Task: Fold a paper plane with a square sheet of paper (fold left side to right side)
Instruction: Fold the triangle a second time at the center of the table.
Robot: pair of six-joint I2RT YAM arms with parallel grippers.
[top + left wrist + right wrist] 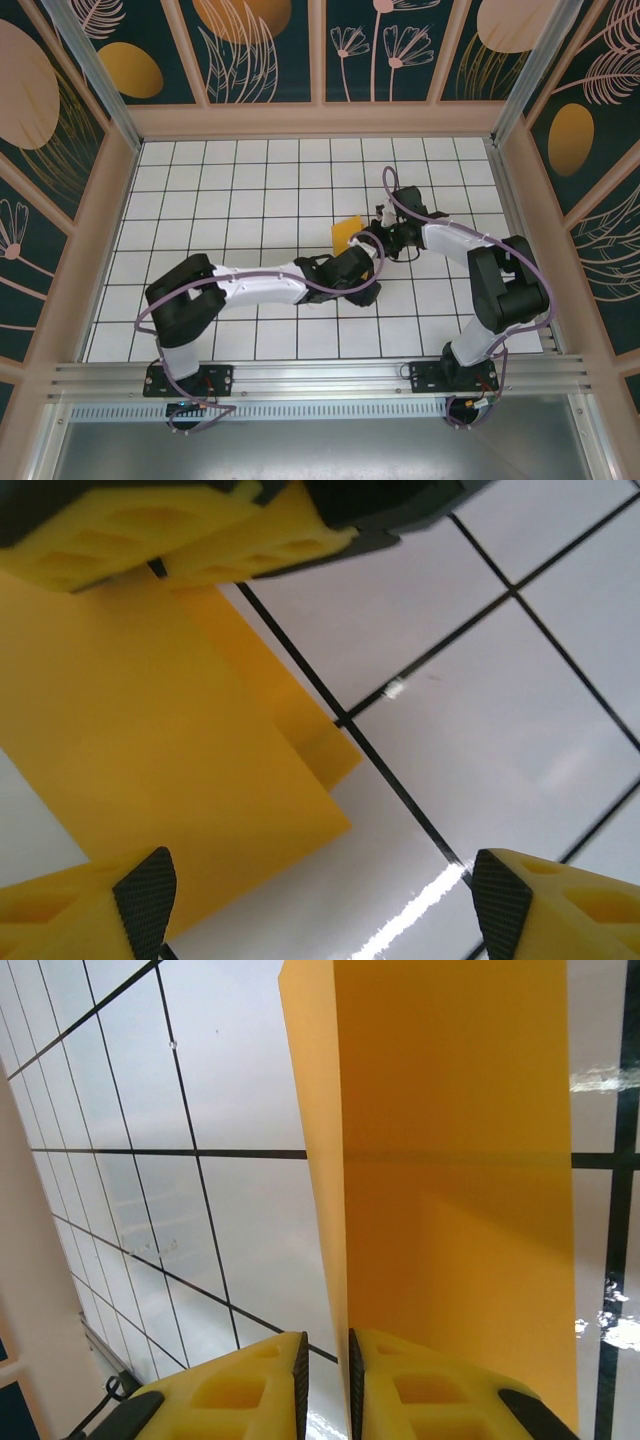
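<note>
Taking the right gripper (325, 1360) as the marker for every place here. Closed tight on one thin edge of the paper (460, 1160), with the sheet squeezed between both fingers. Running straight out ahead of the right gripper, long way pointing away from the fingertips, and looking a bit lifted off the white table (240, 1240) along one side. Seems to be two layers there, one narrower than the other, so likely folded partway; hard to tell how flat. Facing the right gripper from close by with the left gripper (320, 905), spread wide open and holding nothing. Seen from the left wrist: mostly orange on one side of that open gap, with just a corner poking in toward the middle, and bare table on the other side. Closer to the loose part of the paper than the right gripper, so probably the one to press or crease next. Needs a small slide toward the orange side first, to put the gap over the sheet. Could slip or bend wrong if tugged hard against the pinch.
</note>
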